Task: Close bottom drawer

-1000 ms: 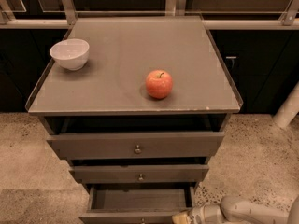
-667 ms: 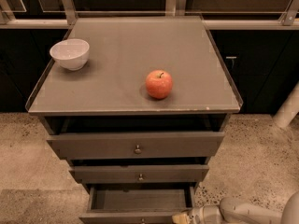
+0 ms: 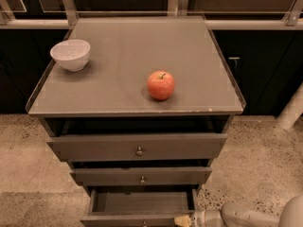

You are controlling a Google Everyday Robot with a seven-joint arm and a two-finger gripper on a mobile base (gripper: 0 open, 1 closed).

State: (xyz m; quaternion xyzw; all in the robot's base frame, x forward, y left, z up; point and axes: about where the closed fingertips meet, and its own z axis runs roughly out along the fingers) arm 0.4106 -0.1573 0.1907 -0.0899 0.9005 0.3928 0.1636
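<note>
Cabinet top (image 3: 123, 51) with bowl (image 3: 70, 54) and apple (image 3: 161, 85), speckled floor (image 3: 261, 167), bottom drawer (image 3: 141, 203) open, gripper (image 3: 182, 220) at its front, grip unclear.

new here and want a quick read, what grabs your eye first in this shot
The red apple stands out on the grey cabinet top, with a white bowl midway along its left edge. Below, the bottom drawer is open, and the gripper sits at the right end of its front.

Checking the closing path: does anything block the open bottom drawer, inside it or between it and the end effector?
Nothing visible does. The slim dark grey-brown wooden bottom drawer shows a bare interior, and the end effector sits at its front panel's right end.
</note>
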